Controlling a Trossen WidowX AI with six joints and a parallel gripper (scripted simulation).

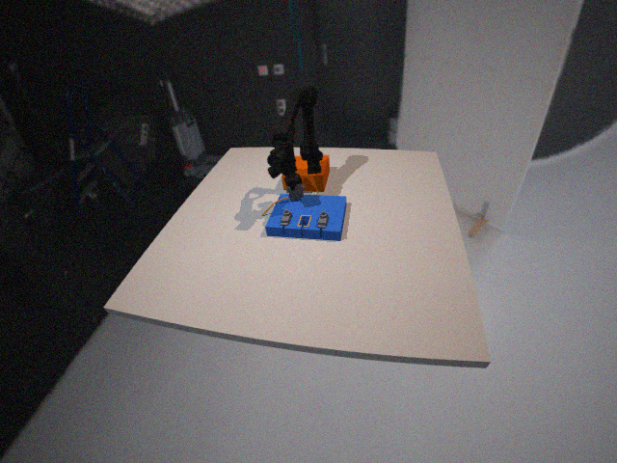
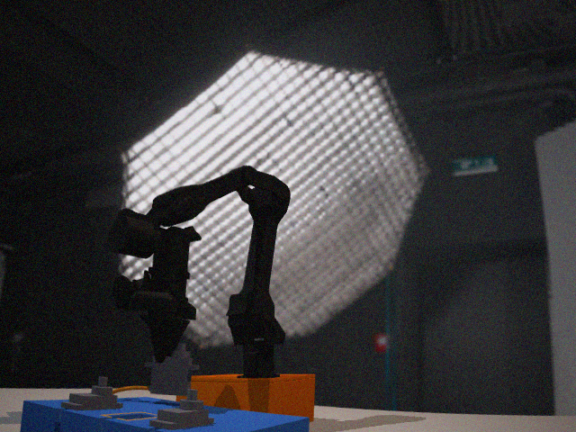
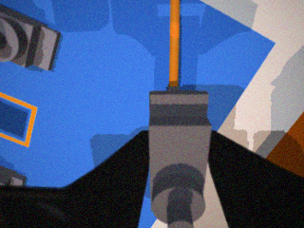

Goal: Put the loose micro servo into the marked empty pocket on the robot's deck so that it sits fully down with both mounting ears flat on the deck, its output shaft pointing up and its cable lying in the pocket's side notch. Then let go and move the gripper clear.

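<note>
The loose grey micro servo (image 1: pixel 296 194) (image 2: pixel 170 375) (image 3: pixel 180 146) is upright with its output shaft up, a little above the rear part of the blue deck (image 1: pixel 333 206) (image 2: pixel 260 420) (image 3: pixel 95 81). My gripper (image 3: pixel 177 138) is shut on the servo's body, one black finger on each side. Its orange cable (image 1: pixel 272 204) (image 2: pixel 132 387) (image 3: pixel 174 43) runs off to the left in the top view. The empty pocket (image 1: pixel 305 220) (image 3: pixel 11 119), outlined in orange, is near the deck's front edge. The servo's underside is hidden in the wrist view.
Two seated grey servos flank the pocket, one on the left (image 1: pixel 285 218) (image 2: pixel 93 400) and one on the right (image 1: pixel 323 220) (image 2: pixel 182 417). The orange block (image 1: pixel 319 181) (image 2: pixel 292 395) under the arm's base stands just behind the deck on the pale table (image 1: pixel 299 293).
</note>
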